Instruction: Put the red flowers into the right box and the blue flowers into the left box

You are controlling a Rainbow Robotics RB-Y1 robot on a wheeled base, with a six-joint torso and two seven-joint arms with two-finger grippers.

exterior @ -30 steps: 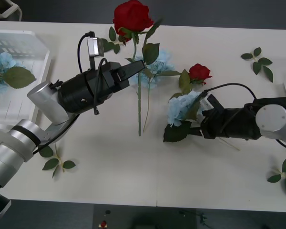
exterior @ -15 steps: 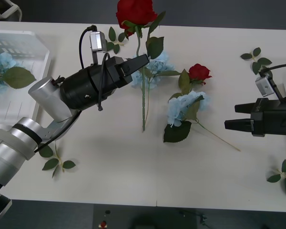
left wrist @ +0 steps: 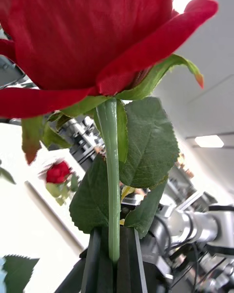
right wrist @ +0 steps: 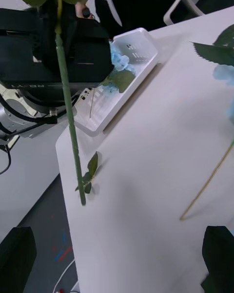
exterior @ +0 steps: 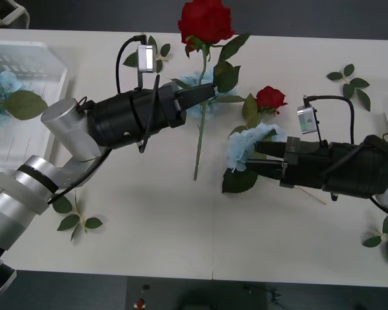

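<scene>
Rose (exterior: pixel 205 20) stands upright in my left jaws (exterior: pixel 210 92), which are clamped on its stem (right wrist: pixel 68 112) just under the head, so the stem hangs free above the worktop (exterior: pixel 181 219). My right jaws (exterior: pixel 258 159) are spread wide, touching nothing, with the blue flower (exterior: pixel 246 145) lying on the worktop well below them. A second rose (exterior: pixel 269 98) lies beyond it. The basket (exterior: pixel 55 84) sits behind my left arm.
</scene>
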